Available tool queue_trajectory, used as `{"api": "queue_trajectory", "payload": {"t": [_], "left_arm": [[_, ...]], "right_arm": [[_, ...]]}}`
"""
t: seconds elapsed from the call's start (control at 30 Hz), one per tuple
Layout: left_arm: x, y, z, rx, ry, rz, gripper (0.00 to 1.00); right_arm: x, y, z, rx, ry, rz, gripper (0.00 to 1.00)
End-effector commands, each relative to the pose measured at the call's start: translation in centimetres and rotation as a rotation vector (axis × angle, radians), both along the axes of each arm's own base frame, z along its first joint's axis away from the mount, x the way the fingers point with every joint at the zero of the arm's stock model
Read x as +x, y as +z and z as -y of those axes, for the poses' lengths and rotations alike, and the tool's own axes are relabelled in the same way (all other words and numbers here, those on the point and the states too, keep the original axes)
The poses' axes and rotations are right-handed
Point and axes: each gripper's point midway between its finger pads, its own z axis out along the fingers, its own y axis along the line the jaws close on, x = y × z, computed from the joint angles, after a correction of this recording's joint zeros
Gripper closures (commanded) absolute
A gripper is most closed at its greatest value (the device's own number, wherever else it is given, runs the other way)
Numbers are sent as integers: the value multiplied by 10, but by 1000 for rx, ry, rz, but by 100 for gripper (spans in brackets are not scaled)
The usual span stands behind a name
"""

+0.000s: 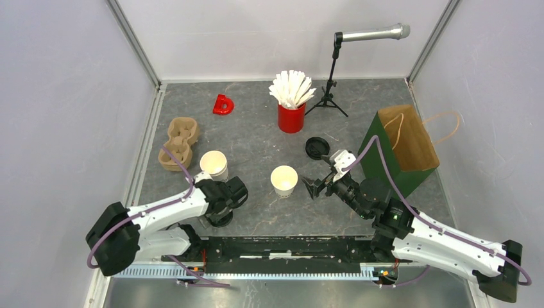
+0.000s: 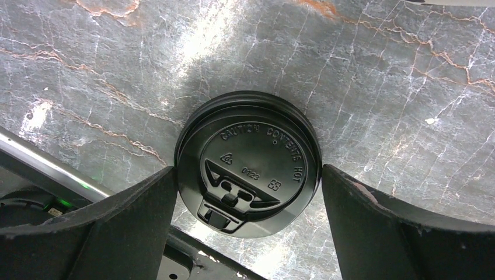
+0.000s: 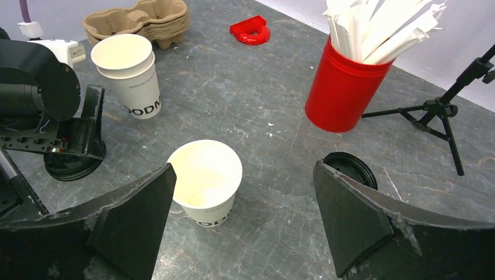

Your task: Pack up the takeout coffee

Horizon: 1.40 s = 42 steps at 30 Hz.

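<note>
Three white paper cups stand open on the table, two nested at the left [image 1: 214, 164] and one in the middle [image 1: 284, 180]. One black lid [image 2: 248, 163] lies flat on the table between the fingers of my left gripper [image 2: 248, 175], whose jaws are open and straddle it with their tips close to its rim. A second black lid [image 1: 315, 147] lies near the paper bag. My right gripper [image 1: 317, 186] is open and empty, just right of the middle cup [image 3: 204, 186], with the second lid [image 3: 350, 169] behind its right finger.
A brown pulp carrier [image 1: 178, 144] sits at the left, next to the left cups. A red cup of white sticks [image 1: 291, 117] and a microphone tripod [image 1: 328, 96] stand at the back. A green-and-brown paper bag [image 1: 401, 147] stands at the right. A red D-shaped piece [image 1: 223, 104] lies at the back left.
</note>
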Motion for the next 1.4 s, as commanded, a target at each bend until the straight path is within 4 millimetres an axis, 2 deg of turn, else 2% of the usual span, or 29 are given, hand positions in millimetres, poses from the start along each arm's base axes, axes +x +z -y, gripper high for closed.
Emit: {"api": "queue_trajectory", "payload": {"t": [0.0, 0.27, 0.47, 0.7, 0.97, 1.23, 1.37], "left_arm": [[7, 3, 3, -12, 47, 35, 6], [7, 10, 8, -32, 14, 30, 13], [7, 17, 19, -38, -84, -15, 18], [11, 33, 35, -43, -243, -21, 19], [34, 83, 66, -88, -417, 89, 21], [76, 154, 103, -108, -546, 256, 21], [89, 171, 128, -145, -591, 282, 21]], "right_arm": [[1, 22, 3, 44, -18, 26, 4], [2, 15, 3, 20, -23, 20, 4], [3, 12, 3, 9, -23, 18, 3], [3, 10, 1, -5, -18, 20, 3], [4, 11, 1, 0, -24, 24, 2], [3, 24, 10, 39, -45, 28, 2], [5, 31, 24, 56, -102, 39, 2]]}}
